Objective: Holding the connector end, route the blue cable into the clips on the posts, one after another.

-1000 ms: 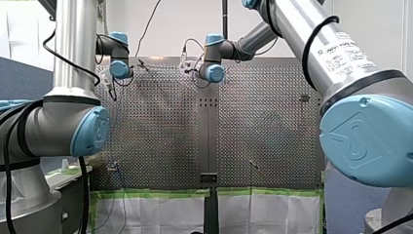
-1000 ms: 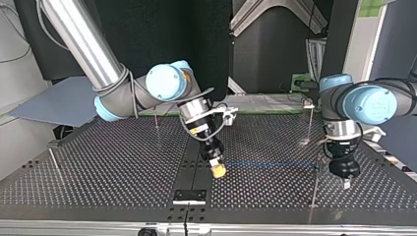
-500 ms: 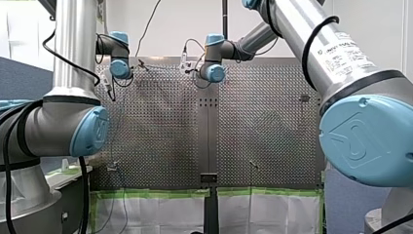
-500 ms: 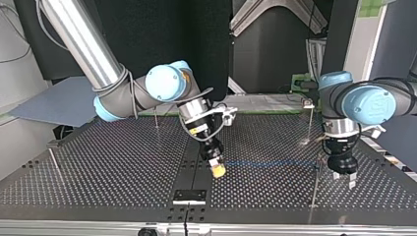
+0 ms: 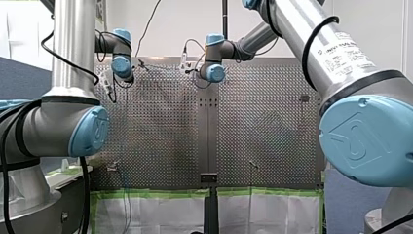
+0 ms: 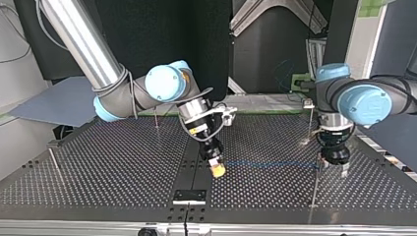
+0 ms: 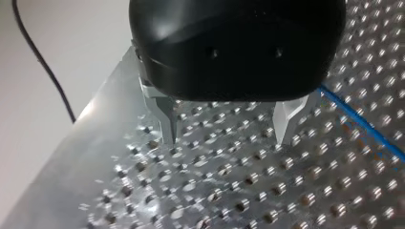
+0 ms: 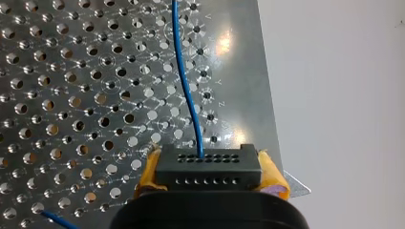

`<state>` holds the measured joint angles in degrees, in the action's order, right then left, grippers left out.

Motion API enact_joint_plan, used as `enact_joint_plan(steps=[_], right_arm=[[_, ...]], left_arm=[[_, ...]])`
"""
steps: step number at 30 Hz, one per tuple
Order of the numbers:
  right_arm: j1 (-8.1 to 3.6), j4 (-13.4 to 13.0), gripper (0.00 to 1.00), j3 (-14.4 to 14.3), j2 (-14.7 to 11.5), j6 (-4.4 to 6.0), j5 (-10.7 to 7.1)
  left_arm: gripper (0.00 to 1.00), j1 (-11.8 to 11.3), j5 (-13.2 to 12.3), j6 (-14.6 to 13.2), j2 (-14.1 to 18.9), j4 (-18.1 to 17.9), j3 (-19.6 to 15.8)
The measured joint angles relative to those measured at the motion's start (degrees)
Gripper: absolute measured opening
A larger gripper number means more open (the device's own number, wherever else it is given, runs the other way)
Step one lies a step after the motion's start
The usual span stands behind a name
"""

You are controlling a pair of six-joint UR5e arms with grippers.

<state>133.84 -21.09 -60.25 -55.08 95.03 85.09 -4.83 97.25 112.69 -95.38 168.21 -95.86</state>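
- Near the left edge of the table (image 6: 105,172), in the top view, a thin post (image 6: 53,161) stands well apart from the work.
- At the table's middle, the right hand (image 6: 217,169) is clenched on the black connector (image 8: 208,167), yellow pads at either side. It has not shifted over the last second.
- From the connector, the blue cable (image 6: 268,164) runs low across the table to the post (image 6: 314,189) near the front right corner. Whether a clip holds it there I cannot tell.
- Toward the right edge, the left hand (image 6: 334,168) is released, with its metal fingers apart and nothing between them. Over the last second it has shifted only slightly, just beside that post and the cable. It is likely lining up to guide the cable into the clip.
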Motion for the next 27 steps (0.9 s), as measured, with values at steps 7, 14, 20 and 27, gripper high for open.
enact_joint_plan(steps=[7, 14, 20, 27], right_arm=[[-0.03, 0.13, 0.00, 0.00, 0.01, -0.01, 0.00], [-0.03, 0.25, 0.00, -0.01, 0.00, -0.03, 0.00], [-0.03, 0.32, 0.00, -0.01, 0.00, 0.00, 0.00], [-0.02, 0.48, 0.00, 0.00, 0.00, 0.00, 0.00]], left_arm=[[1.00, 0.25, -0.24, 3.03, 1.70, 3.28, -1.48], [1.00, 0.37, -0.53, 4.86, 5.77, 4.36, -5.53], [1.00, 0.90, -1.72, 4.72, 9.54, 4.70, -7.37], [1.00, 1.42, -1.45, 3.68, 13.13, 5.68, -7.55]])
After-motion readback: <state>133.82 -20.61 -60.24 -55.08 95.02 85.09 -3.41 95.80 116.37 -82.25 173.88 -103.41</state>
